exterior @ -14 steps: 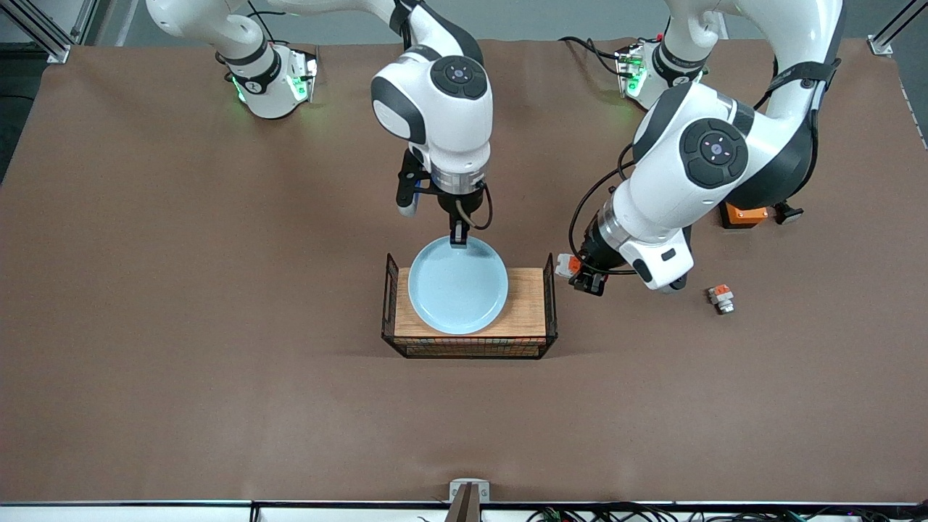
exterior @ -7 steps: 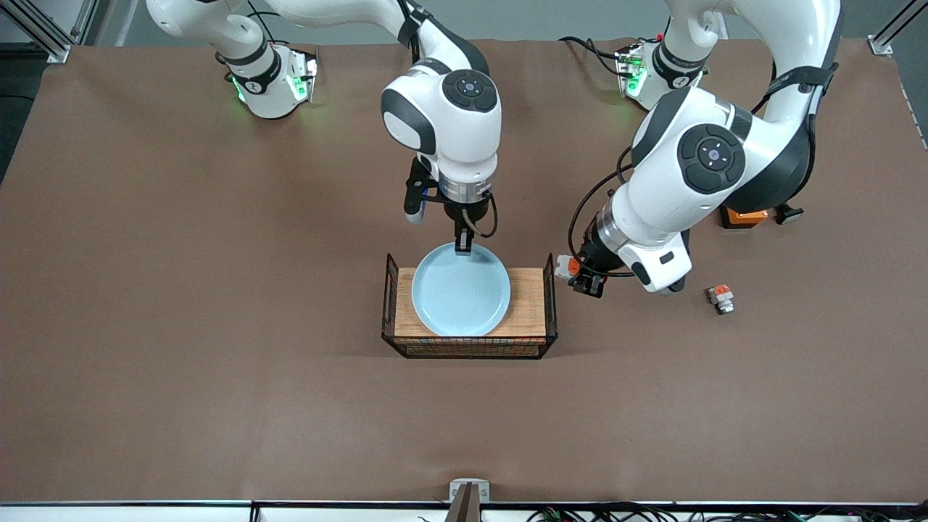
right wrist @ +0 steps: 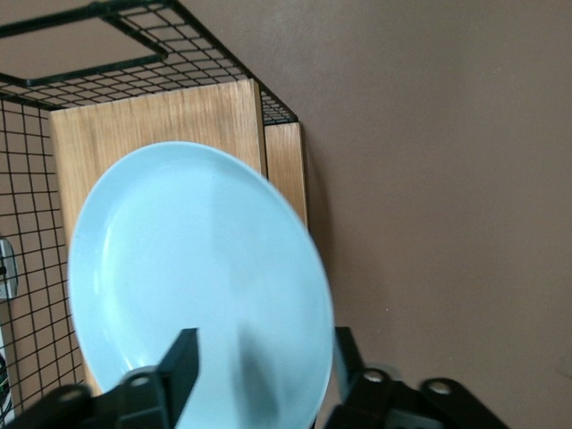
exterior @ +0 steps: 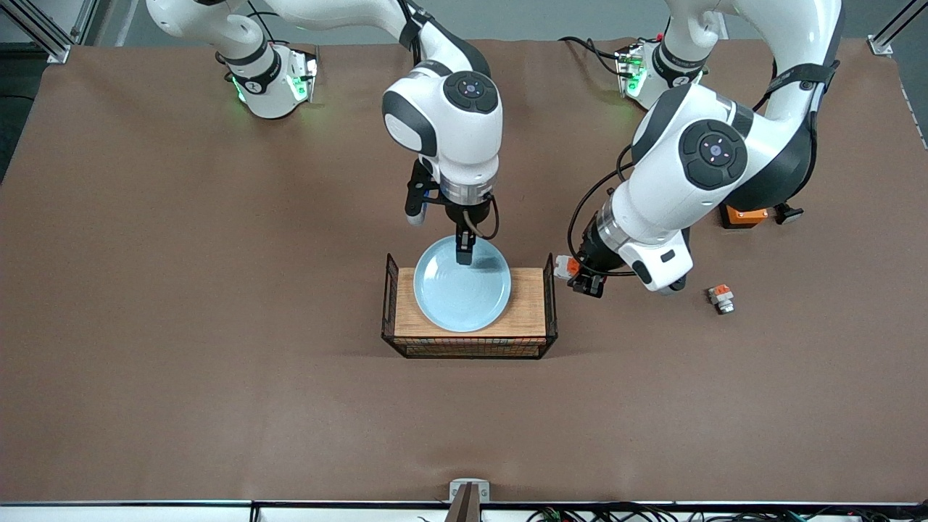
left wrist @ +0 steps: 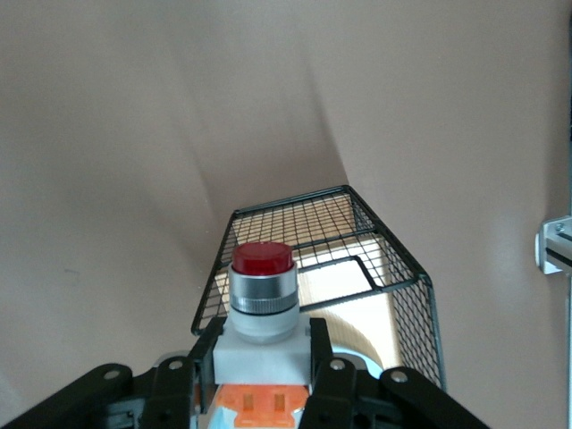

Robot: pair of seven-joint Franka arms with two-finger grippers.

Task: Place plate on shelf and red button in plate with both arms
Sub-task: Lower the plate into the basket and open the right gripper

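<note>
The pale blue plate [exterior: 462, 293] rests on the wooden base of the wire-sided rack [exterior: 529, 308]. My right gripper [exterior: 464, 250] is letting go of the plate's rim, on the edge farther from the front camera. In the right wrist view the plate [right wrist: 197, 277] sits between the fingers of the right gripper [right wrist: 264, 357], on the rack [right wrist: 152, 116]. My left gripper [exterior: 582, 278] is shut on the red button [exterior: 565, 267], just outside the rack's wire end toward the left arm's end of the table. In the left wrist view the left gripper [left wrist: 264, 344] clamps the button [left wrist: 262, 286] by its white body, red cap pointing at the rack [left wrist: 357, 232].
A similar white-and-orange piece with a silvery cap [exterior: 721, 297] lies on the table toward the left arm's end. An orange box [exterior: 743, 215] and a small black part [exterior: 788, 213] lie farther from the front camera, partly under the left arm.
My right gripper has carried the plate a little toward the left arm's end and down onto the rack. The left arm with the button has hardly moved.
</note>
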